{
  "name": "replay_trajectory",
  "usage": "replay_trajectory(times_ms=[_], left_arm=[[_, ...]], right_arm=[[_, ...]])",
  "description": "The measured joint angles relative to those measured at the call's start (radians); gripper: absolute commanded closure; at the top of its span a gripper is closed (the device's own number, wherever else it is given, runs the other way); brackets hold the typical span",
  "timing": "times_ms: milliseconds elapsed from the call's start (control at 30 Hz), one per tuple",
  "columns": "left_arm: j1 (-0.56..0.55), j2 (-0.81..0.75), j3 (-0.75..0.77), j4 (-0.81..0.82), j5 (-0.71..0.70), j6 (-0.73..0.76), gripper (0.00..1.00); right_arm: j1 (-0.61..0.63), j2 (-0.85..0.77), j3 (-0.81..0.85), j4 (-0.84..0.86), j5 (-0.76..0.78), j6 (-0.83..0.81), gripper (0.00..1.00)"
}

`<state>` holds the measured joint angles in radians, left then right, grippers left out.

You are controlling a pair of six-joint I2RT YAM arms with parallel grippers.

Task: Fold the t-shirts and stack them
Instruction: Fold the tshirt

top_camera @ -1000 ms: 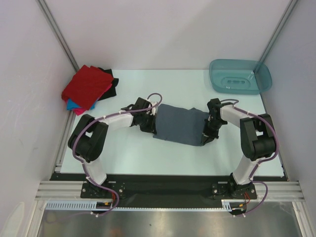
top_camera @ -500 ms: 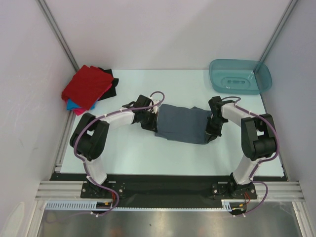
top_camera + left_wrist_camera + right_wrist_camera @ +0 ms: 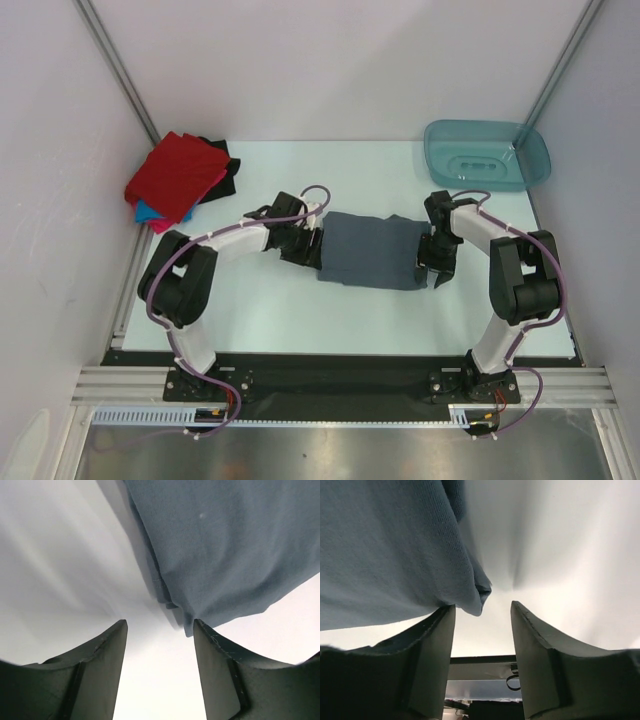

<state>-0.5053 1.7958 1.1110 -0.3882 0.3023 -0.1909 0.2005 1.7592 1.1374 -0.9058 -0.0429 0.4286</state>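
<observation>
A folded slate grey-blue t-shirt (image 3: pixel 372 251) lies flat mid-table between my two arms. My left gripper (image 3: pixel 308 250) sits at its left edge, open; in the left wrist view the shirt's corner (image 3: pixel 220 555) lies just beyond the fingertips, with bare table in the gap of that gripper (image 3: pixel 160 626). My right gripper (image 3: pixel 436 272) is at the shirt's right front corner, open too; the cloth corner (image 3: pixel 395 545) rests by the left finger (image 3: pixel 427 655), nothing pinched. A stack of folded t-shirts (image 3: pixel 178 175), red on top with blue, pink and black beneath, sits at the back left.
A teal plastic tub (image 3: pixel 487 154) stands at the back right corner. White walls and metal frame posts close in the table on three sides. The black mounting rail (image 3: pixel 330 375) runs along the near edge.
Both grippers were shut on the grey-blue t-shirt's ends and have now opened, letting it go. The shirt shifted slightly right and settled flat; the right gripper moved a little right and slightly back.
</observation>
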Motion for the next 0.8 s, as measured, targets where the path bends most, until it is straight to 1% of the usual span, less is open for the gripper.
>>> replay_trajectory(times_ms=[100, 433, 600, 667, 800], left_arm=[[0.002, -0.008, -0.017, 0.028, 0.007, -0.020, 0.39], [-0.004, -0.008, -0.074, 0.115, 0.060, -0.096, 0.42], [-0.005, -0.008, -0.104, 0.172, 0.098, -0.134, 0.55], [-0.006, -0.008, -0.118, 0.195, 0.114, -0.153, 0.58], [-0.006, -0.010, -0.157, 0.253, 0.155, -0.203, 0.60]], right_arm=[[0.000, 0.000, 0.002, -0.002, 0.000, -0.001, 0.44], [-0.001, 0.000, 0.013, -0.009, 0.000, -0.005, 0.43], [-0.002, 0.000, 0.028, -0.010, 0.000, -0.012, 0.43], [-0.002, 0.000, 0.032, -0.011, 0.000, -0.013, 0.43], [-0.002, 0.000, 0.034, -0.015, 0.000, -0.015, 0.43]])
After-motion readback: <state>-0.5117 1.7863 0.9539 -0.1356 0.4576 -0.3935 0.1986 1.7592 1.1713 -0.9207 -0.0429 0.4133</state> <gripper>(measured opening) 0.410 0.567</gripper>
